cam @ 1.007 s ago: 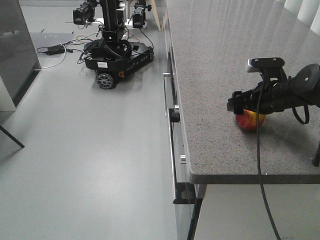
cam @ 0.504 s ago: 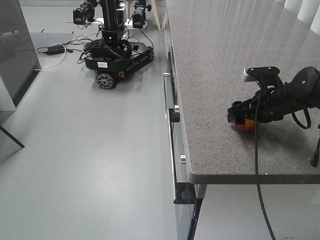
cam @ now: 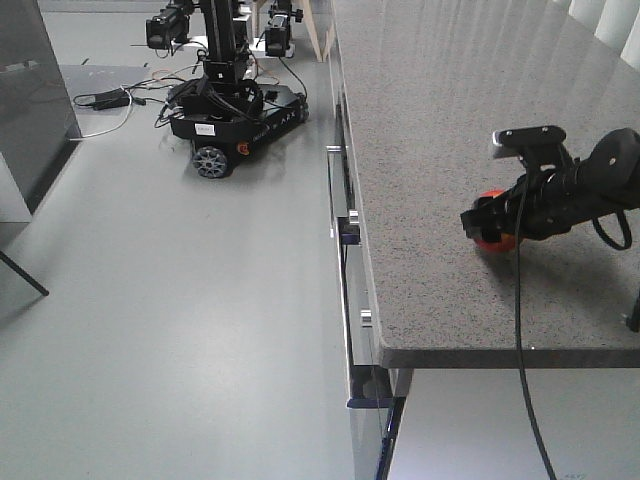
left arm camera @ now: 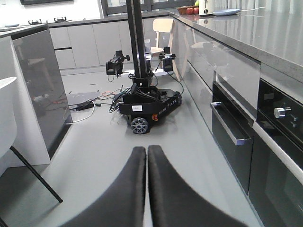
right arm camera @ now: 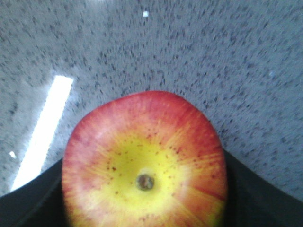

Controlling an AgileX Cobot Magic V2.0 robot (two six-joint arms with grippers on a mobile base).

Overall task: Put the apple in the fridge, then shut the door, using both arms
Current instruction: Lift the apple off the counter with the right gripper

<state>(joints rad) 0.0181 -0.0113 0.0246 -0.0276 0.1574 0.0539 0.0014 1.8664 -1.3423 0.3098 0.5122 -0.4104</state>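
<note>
**Exterior front view.** The right claw (cam: 487,222) is clamped on a small round red-and-yellow apple (cam: 492,240), low over the speckled grey stone counter (cam: 440,110) and near its front edge. Whether the apple touches the counter, I cannot tell. The black cylindrical right arm (cam: 590,180) slants down. A thin black cable (cam: 519,330) hangs from it past the counter lip. Risk: the cable could catch on that lip when the arm swings out. A black wheeled robot (cam: 235,105) stands well apart on the smooth grey floor.

**Left wrist view.** The left claw (left arm camera: 147,151) has its fingers pressed together, gripping nothing. They are matte black, curved and rubbery-looking. No fridge can be identified with certainty.

**Right wrist view.** The apple (right arm camera: 144,161) fills the lower middle of the frame, its dimpled end toward the lens. It shows a yellow starburst, red streaks and glossy freckled skin. Black pads (right arm camera: 33,208) flank it on both sides. Risk: waxy, rounded skin gives little purchase. A jolt could squeeze it out, and it would likely roll off the nearby edge.
</note>
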